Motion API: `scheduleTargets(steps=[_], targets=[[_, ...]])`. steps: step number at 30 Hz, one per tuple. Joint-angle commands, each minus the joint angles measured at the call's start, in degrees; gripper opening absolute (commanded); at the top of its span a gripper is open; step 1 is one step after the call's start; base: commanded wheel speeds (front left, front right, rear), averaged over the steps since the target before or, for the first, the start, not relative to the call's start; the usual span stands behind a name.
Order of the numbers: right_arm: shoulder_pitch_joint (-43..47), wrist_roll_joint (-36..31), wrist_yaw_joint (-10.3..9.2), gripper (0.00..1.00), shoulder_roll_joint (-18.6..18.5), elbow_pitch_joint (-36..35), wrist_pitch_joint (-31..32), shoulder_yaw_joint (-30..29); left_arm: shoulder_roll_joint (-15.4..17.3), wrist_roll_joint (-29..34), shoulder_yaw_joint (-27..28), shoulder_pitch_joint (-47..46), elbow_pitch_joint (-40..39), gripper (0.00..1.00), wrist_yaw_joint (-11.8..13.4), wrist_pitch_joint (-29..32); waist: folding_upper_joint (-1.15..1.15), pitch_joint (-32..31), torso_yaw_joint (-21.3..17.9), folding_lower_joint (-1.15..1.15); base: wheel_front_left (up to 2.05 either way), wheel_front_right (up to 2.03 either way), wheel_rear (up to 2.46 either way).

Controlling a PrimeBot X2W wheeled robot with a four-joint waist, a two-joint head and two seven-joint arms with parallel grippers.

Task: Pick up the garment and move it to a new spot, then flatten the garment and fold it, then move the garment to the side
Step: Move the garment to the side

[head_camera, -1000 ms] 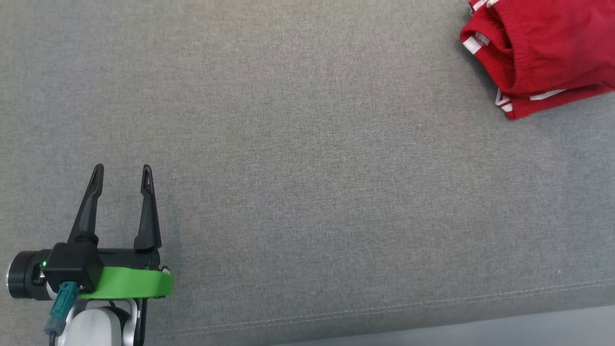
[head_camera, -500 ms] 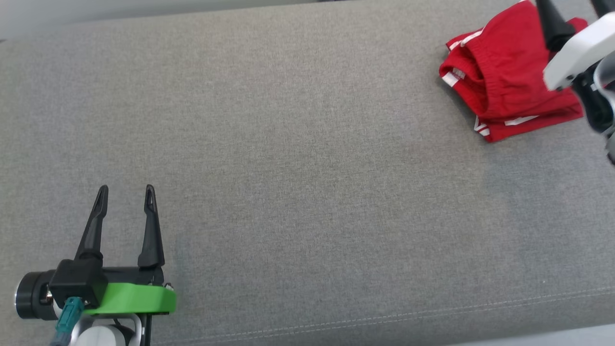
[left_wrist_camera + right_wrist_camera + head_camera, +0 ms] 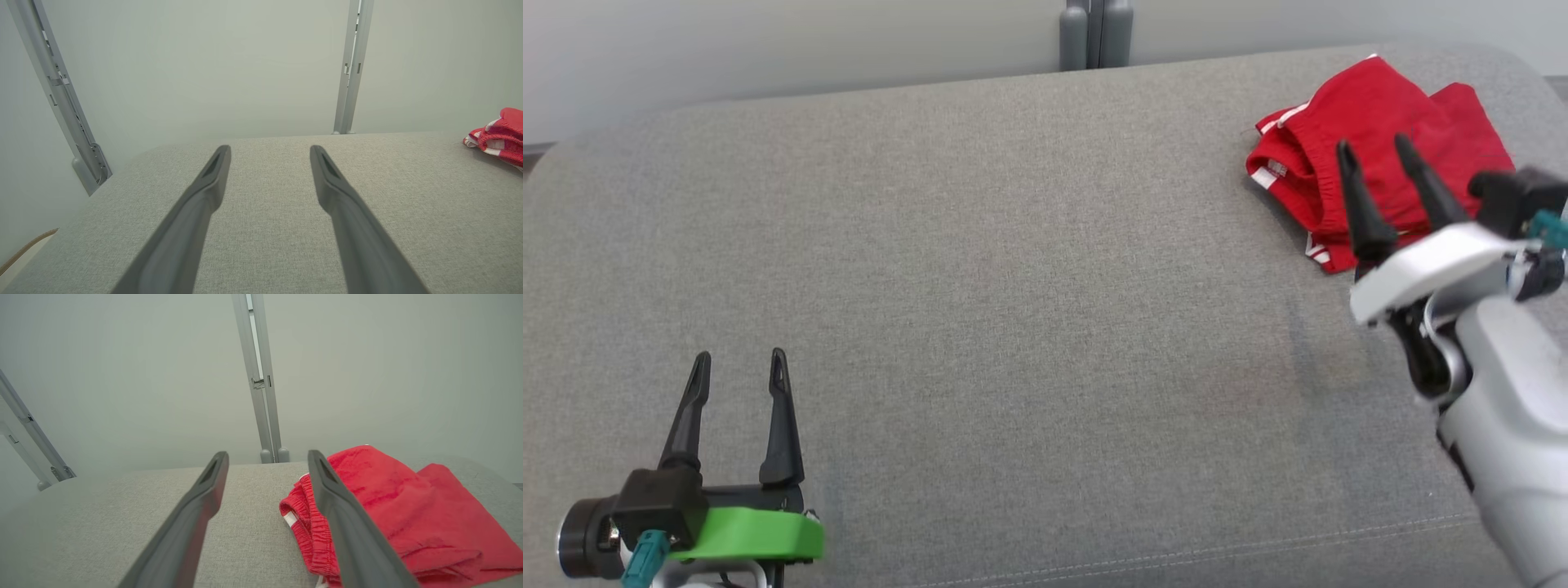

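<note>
One garment (image 3: 1372, 106) corner behind right end effector (image 3: 1374, 144)

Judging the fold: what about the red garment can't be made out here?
- Head view: right gripper covers the near side of the folded red fabric garment; its white label is too small to read.
- Left wrist view: picture's right edge cuts it off.
- Right wrist view: finger and bottom edge hide part.

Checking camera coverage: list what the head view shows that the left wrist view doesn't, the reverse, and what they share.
Head view adds: right gripper, open, pointing at the red garment; green wrist mount. Left wrist view adds: slanted wall rail. Shared: open left gripper, garment, grey cushion, upright post.
</note>
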Motion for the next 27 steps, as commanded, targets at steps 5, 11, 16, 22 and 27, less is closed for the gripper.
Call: scheduleTargets(steps=[5,11,16,22,27], targets=[[9.99,-5.72,-0.04,1.0,4.11,-6.21,-0.23,-6.35,-0.09,-0.47,-0.26,1.83,0.93,1.0,0.29,-0.21,0.0,-3.16,0.31,0.0,0.0,0.0,0.0],[18.5,-12.2,-0.04,1.0,7.83,-11.82,-0.23,-10.94,-0.16,-0.94,-0.48,3.32,1.84,1.0,0.69,-0.21,0.0,-5.73,1.04,0.0,0.0,0.0,0.0],[23.62,-16.02,-0.04,1.0,10.75,-15.45,-0.23,-13.33,-0.21,-0.6,-0.83,4.25,2.61,1.0,1.39,-0.2,0.0,-6.64,1.46,0.0,0.0,0.0,0.0],[30.06,-20.17,-0.04,1.0,14.2,-19.95,-0.23,-17.19,-0.22,-1.08,-0.75,5.03,3.1,1.0,1.88,-0.21,0.0,-7.96,2.1,0.0,0.0,0.0,0.0],[33.54,-23.27,-0.04,1.0,15.76,-22.28,-0.22,-17.75,-0.23,-1.41,-0.7,5.75,3.51,1.0,1.87,-0.21,0.0,-8.78,2.37,0.0,0.0,0.0,0.0]])
